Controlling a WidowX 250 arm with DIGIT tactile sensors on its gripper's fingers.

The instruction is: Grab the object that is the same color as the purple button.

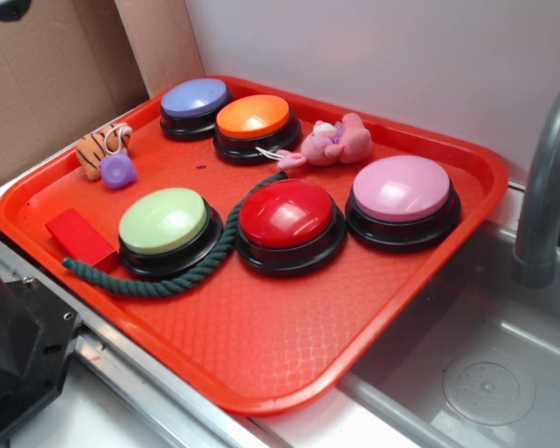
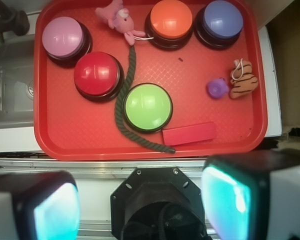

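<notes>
The object, a small lavender rounded-square piece [image 1: 119, 171] [image 2: 217, 88], lies on the red tray [image 1: 261, 397] [image 2: 115, 152] near its left end, touching an orange striped plush toy [image 1: 103, 149] [image 2: 243, 80]. The purple button [image 1: 195, 99] [image 2: 222, 20], a blue-violet dome on a black base, stands at the tray's far left corner. My gripper [image 2: 140, 205] shows only in the wrist view. It hangs high over the robot's black base, short of the tray's near edge. Its teal-padded fingers [image 2: 227, 200] stand wide apart, holding nothing.
Also on the tray are an orange button [image 1: 253, 118], a red button [image 1: 286, 215], a green button [image 1: 163, 222], a pink-lilac button [image 1: 401, 189], a pink plush toy [image 1: 336, 142], a red block [image 1: 81, 238] and a dark green rope [image 1: 205, 266]. A sink [image 1: 485, 373] with a faucet [image 1: 551, 187] lies right.
</notes>
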